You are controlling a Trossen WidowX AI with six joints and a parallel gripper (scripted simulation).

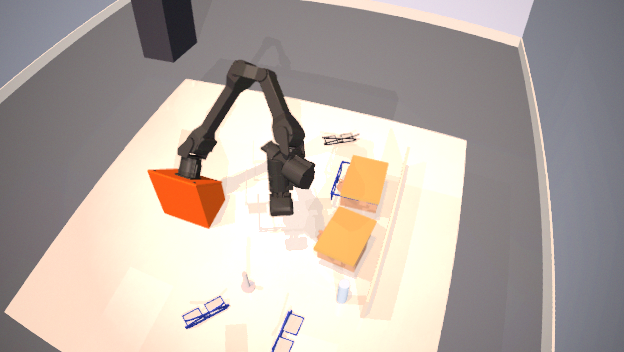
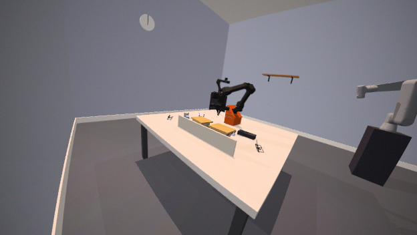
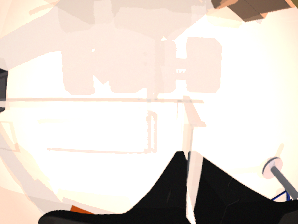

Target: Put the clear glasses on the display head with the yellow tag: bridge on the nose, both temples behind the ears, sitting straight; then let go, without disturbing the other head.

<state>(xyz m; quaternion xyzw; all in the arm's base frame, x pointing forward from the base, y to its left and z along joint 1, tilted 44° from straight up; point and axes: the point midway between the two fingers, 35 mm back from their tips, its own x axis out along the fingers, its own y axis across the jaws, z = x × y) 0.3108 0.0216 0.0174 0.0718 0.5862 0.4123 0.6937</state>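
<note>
My gripper (image 2: 218,113) (image 3: 184,158) is shut on the clear glasses (image 3: 189,140), seen as a pale, see-through strip between the black fingertips in the wrist view. It hangs above the table, on the robot-base side of the two heads; the arm hides the fingers in the top view. The nearer head (image 1: 345,237) (image 2: 202,121) has an orange flat top and shows no glasses. The other head (image 1: 365,180) (image 2: 222,129), beside it, wears blue glasses (image 1: 336,180). The yellow tag cannot be made out. A brown head corner (image 3: 257,9) shows at the top of the wrist view.
A low pale wall (image 1: 390,230) (image 2: 207,136) runs behind the heads. A light blue cup (image 1: 343,291), a small post (image 1: 247,285) (image 3: 272,167), blue glasses (image 1: 205,313), more blue glasses (image 1: 281,334), black glasses (image 1: 340,139) (image 2: 258,147) and a dark box (image 2: 246,134) are on the table.
</note>
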